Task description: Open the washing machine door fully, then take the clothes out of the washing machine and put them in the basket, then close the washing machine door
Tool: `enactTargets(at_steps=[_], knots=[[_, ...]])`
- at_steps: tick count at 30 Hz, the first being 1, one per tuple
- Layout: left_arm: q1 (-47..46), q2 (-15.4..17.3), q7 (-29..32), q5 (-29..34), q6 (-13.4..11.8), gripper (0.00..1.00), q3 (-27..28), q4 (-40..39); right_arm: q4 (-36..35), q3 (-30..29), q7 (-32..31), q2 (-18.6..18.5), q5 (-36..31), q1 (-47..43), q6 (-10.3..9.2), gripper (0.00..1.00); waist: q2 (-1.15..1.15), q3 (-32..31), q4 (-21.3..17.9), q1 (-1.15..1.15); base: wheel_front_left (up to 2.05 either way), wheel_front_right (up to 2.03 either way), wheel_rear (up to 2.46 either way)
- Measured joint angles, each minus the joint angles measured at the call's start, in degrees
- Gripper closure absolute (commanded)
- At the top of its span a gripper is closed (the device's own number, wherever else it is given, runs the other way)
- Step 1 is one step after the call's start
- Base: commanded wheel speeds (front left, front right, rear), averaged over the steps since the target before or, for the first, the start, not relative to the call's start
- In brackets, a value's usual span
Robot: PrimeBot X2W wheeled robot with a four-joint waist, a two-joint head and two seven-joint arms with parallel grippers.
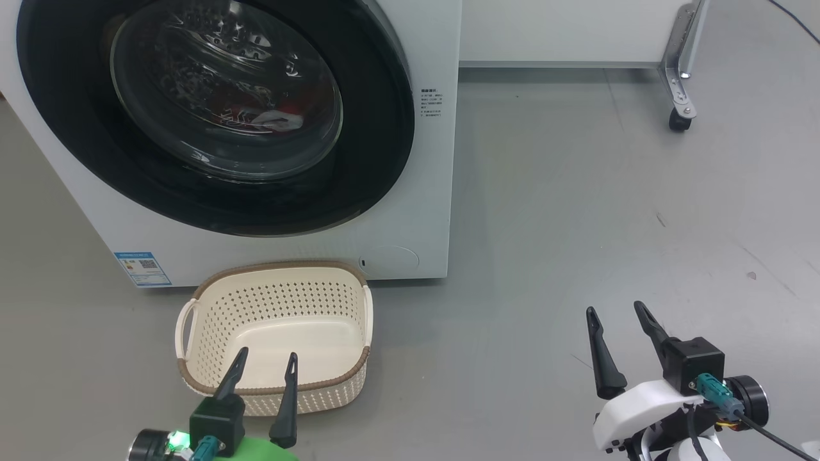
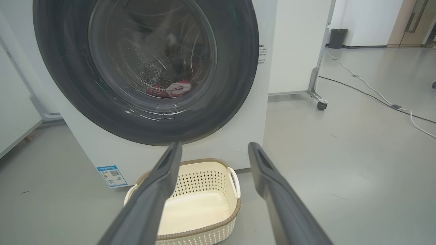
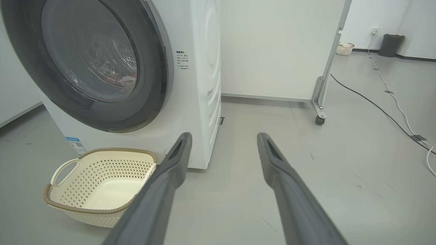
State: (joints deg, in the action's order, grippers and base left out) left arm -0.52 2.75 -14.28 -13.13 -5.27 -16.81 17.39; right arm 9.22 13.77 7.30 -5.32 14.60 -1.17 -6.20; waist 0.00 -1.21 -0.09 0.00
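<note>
Washing machine door [image 1: 384,128] is cut off by the top edge in head view. Clothes [image 1: 277,119] show as a dim red/white patch thru the glass w/ glare over them; can't tell how many pcs. Print on side sticker [image 1: 432,105] & blue label [image 1: 143,268] is too small to read. My left gripper [image 1: 268,353] hides part of the basket [image 1: 275,264] near rim.

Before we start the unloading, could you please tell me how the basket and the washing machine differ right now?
The basket is empty; the washing machine holds the clothes behind its glass. The basket is open on top; the washing machine is closed by its door. The basket is small and cream with perforated sides; the washing machine is big and white. Both stand on the grey floor.
</note>
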Motion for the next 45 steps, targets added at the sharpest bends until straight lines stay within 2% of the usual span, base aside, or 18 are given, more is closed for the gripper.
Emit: enactTargets(at_steps=[18,19,20,21,28,32,38,44,45], knots=[[-0.99,-0.02,0.00,-1.67,0.00,0.00,-0.71,0.41,0.35,-0.01,-0.23,0.10,0.52,0.01,0.01,0.00,0.00,0.05,0.39,0.00,0.00,0.00,0.00],[-0.99,-0.02,0.00,-1.83,0.00,0.00,-0.75,0.40,0.30,-0.02,-0.15,0.11,0.53,0.01,0.02,0.05,0.00,0.08,0.44,0.00,0.00,0.00,0.00],[-0.99,-0.02,0.00,-1.91,-0.01,0.00,-0.83,0.40,0.13,-0.08,-0.09,0.12,0.67,0.01,0.04,0.57,0.00,0.14,0.49,0.00,0.00,0.00,0.00],[-1.00,-0.02,0.00,-1.96,-0.01,0.00,-1.05,0.38,-0.21,-0.30,0.14,0.19,1.12,0.01,0.05,1.00,0.00,0.24,0.56,0.00,0.00,0.00,0.00],[-1.13,-0.05,0.00,-1.96,-0.07,0.00,-0.94,-0.42,-2.36,-1.46,0.63,1.75,7.02,0.94,1.11,1.00,0.00,1.95,0.98,0.00,0.00,0.00,0.00],[-2.25,-0.05,0.00,-1.96,-0.07,0.00,-0.76,-1.32,-4.26,-3.69,0.47,2.47,13.08,3.52,1.63,1.00,0.00,3.67,1.12,0.00,0.00,0.00,0.00],[-4.20,-0.07,0.00,-2.01,0.04,0.00,-1.67,-2.67,-5.33,-8.10,-2.40,2.67,22.68,7.58,2.04,1.00,0.00,6.95,1.80,0.00,0.00,0.00,0.00],[-6.73,-0.10,0.00,-3.01,0.82,0.00,-2.18,-3.66,-6.61,-11.79,-6.95,2.65,32.03,15.95,2.03,1.00,0.00,10.84,3.20,0.00,0.00,0.00,0.00],[-6.73,-0.10,0.00,-3.01,0.82,0.00,-2.18,-3.66,-6.61,-11.79,-6.95,2.65,32.03,15.95,2.03,1.00,0.00,10.84,3.20,0.00,0.00,0.00,0.00]])
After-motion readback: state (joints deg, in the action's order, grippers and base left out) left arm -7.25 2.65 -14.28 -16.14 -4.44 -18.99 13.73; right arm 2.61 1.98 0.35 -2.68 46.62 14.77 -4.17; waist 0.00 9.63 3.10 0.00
